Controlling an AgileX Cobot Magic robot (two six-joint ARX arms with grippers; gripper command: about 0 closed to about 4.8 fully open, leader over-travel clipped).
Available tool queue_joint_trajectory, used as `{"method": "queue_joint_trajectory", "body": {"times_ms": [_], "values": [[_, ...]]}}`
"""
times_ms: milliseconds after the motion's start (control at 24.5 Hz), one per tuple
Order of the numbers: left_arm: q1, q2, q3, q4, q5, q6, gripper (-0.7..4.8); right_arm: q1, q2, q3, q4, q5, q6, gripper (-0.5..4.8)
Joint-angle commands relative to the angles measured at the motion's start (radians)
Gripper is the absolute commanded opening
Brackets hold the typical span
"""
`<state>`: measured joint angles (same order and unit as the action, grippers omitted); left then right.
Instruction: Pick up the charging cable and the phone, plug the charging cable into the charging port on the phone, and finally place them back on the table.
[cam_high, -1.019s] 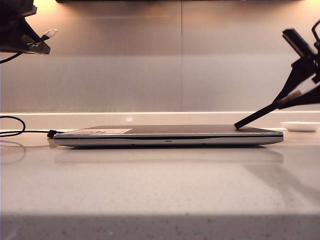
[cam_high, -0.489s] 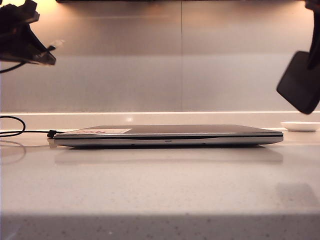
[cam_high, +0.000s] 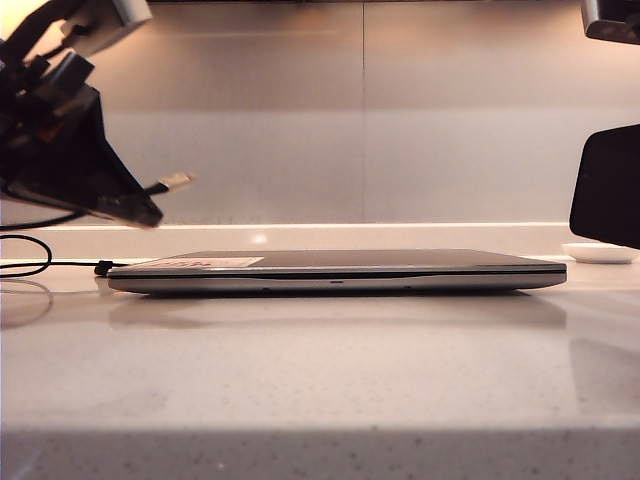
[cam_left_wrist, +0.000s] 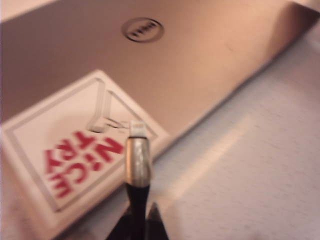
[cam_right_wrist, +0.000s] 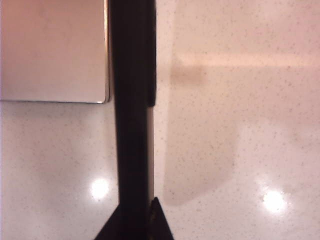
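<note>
My left gripper (cam_high: 140, 210) hangs at the upper left over the closed laptop's end, shut on the charging cable. The cable's silvery plug tip (cam_high: 176, 183) sticks out to the right. In the left wrist view the plug (cam_left_wrist: 137, 159) juts from the shut gripper (cam_left_wrist: 141, 222) above the laptop's sticker. The black cord (cam_high: 30, 266) trails in a loop on the table (cam_high: 320, 370) at the left. The phone (cam_high: 607, 186) hangs in the air at the right edge. In the right wrist view it (cam_right_wrist: 131, 100) runs edge-on out of my right gripper (cam_right_wrist: 137, 220), which is shut on it.
A wide silver closed laptop (cam_high: 336, 272) with a white-and-red sticker (cam_left_wrist: 65, 150) lies across the middle of the table. A small white dish (cam_high: 600, 252) sits behind its right end. A pale wall runs along the back.
The left gripper has come down and to the right with the plug. The right gripper lifted the phone off the laptop's end and swung it from slanted to upright at the right edge.
</note>
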<state>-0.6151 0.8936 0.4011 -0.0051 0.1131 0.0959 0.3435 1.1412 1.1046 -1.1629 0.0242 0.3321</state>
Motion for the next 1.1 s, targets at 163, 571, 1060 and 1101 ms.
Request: {"method": "queue_joint_trajectory", "body": {"times_ms": [163,571,1060,1101], "values": [[-0.046,0.037,0.002,0.003,0.004,0.000,-0.06,0.002,0.077,0.007,-0.070,0.002,-0.024,-0.08],[-0.058,0.041,0.003,0.006,0.004,-0.001,-0.06,0.002,0.177,0.007,-0.065,0.000,-0.034,0.90],[-0.058,0.041,0.003,0.016,0.004,-0.074,-0.06,0.002,0.272,0.007,-0.138,-0.001,-0.108,-0.07],[-0.059,0.041,0.003,0.024,0.003,-0.131,-0.06,0.002,0.266,0.034,-0.157,-0.005,-0.133,-0.07]]}}
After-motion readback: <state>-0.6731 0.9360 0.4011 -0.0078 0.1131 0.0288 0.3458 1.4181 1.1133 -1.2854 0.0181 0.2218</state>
